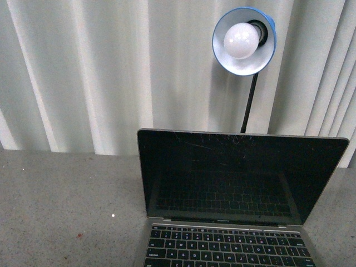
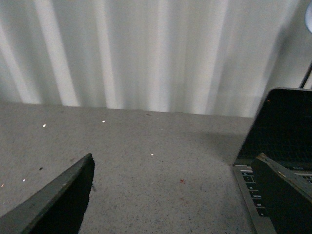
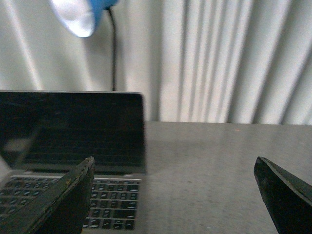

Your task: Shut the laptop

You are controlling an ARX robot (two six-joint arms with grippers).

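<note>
Laptop stands open on the speckled grey table, scratched black screen upright and facing the robot, a blue lamp and pale curtain behind it, with the left gripper and right gripper to either side, both spread wide, holding nothing.

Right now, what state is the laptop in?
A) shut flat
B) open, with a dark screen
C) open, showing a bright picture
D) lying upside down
B: the laptop has its lid raised above the keys, and the screen is black and unlit.
</note>
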